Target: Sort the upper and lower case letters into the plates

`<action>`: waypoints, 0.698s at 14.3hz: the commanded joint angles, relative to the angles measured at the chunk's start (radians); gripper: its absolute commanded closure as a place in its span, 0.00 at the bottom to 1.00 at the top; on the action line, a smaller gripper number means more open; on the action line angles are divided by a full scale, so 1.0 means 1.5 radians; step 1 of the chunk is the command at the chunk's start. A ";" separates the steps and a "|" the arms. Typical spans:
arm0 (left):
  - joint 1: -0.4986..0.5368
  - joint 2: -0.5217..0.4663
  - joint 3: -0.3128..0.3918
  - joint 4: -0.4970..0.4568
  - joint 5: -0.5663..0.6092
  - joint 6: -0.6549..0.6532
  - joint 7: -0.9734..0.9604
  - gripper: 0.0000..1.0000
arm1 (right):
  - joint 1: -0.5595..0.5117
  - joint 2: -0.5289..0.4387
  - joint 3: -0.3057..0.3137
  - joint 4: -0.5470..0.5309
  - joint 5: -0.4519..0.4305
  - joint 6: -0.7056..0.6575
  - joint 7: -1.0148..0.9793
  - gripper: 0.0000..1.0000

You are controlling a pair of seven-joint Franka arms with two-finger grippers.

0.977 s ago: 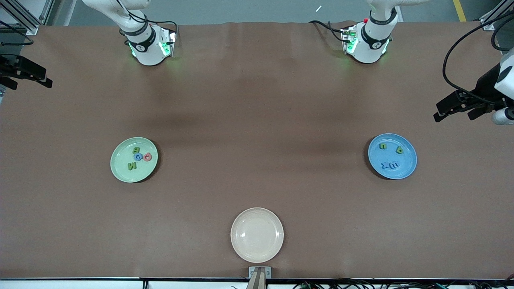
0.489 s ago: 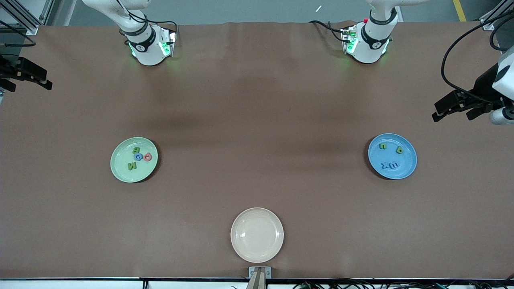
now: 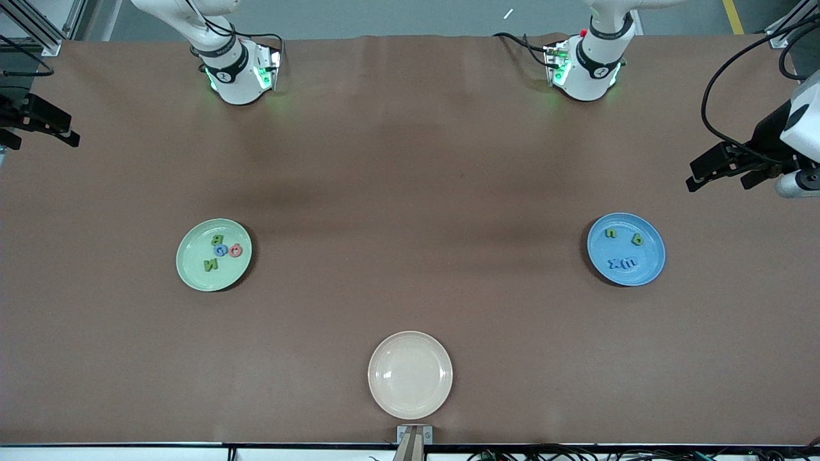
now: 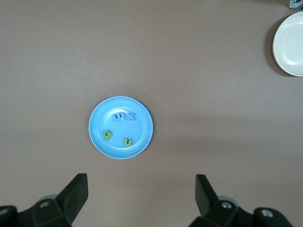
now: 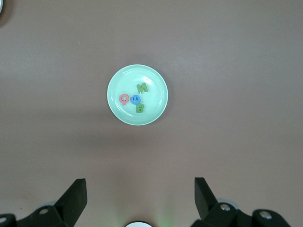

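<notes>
The mint green plate holds upper case letters: a green B, a blue G, a pink Q and a green M. The blue plate holds lower case letters: a green n, a green q and a blue x and m. My left gripper hangs open and empty high over the left arm's end of the table. My right gripper hangs open and empty over the right arm's end.
A cream-white plate with nothing in it sits near the table's front edge, midway between the two ends. A small bracket sticks up at that edge. Brown table surface spreads between the plates.
Both grippers have barely moved. The plates and letters have not moved.
</notes>
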 commanded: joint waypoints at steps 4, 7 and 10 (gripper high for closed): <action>-0.031 0.005 0.017 0.016 0.009 -0.018 0.004 0.00 | -0.014 -0.017 0.007 -0.020 0.015 0.002 -0.007 0.00; -0.072 0.004 0.046 0.017 0.028 -0.026 -0.001 0.00 | -0.014 -0.017 0.007 -0.021 0.015 -0.005 -0.007 0.00; -0.069 0.004 0.043 0.017 0.028 -0.026 0.000 0.00 | -0.014 -0.017 0.007 -0.021 0.015 -0.004 -0.007 0.00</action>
